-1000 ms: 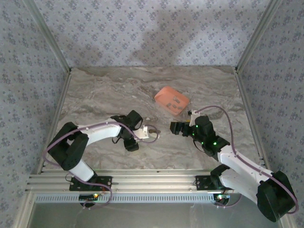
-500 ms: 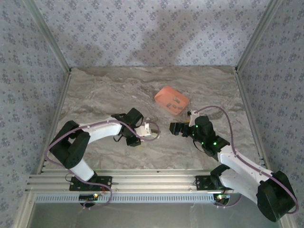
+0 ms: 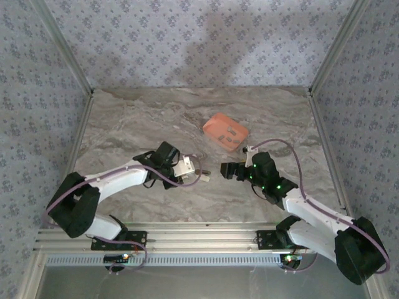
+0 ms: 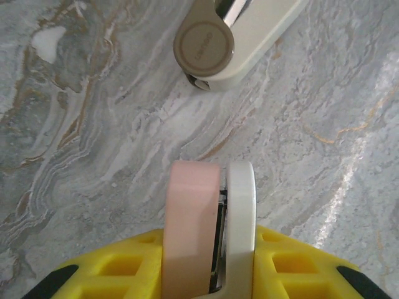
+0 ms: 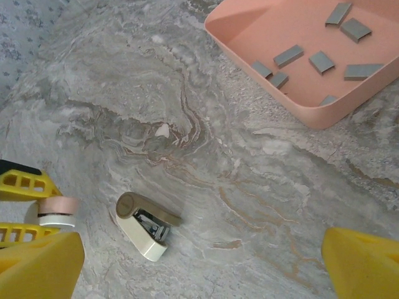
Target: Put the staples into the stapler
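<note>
My left gripper (image 4: 209, 242) is shut on the pale pink and white stapler (image 4: 209, 205), which stands edge-on between the yellow fingers (image 4: 124, 274), just above the marble table. In the top view this stapler (image 3: 184, 166) sits at the left gripper's tip, left of centre. The staples (image 5: 322, 61), several small grey strips, lie in the salmon-orange tray (image 5: 268, 25), which shows at the back right in the top view as the tray (image 3: 218, 126). My right gripper (image 5: 202, 265) hangs open over bare table, nothing between its fingers (image 5: 37, 268), and in the top view this right gripper (image 3: 227, 169) is in front of the tray.
A second mini stapler, brown and cream (image 5: 144, 225), lies half open on the table between the two grippers, close ahead of the held one (image 4: 215, 47). Patterned walls and metal posts (image 3: 68, 56) bound the table.
The left arm's elbow has swung out to the left and its wrist has shifted back-left, the stapler still in its grip. The right gripper edged slightly left.
</note>
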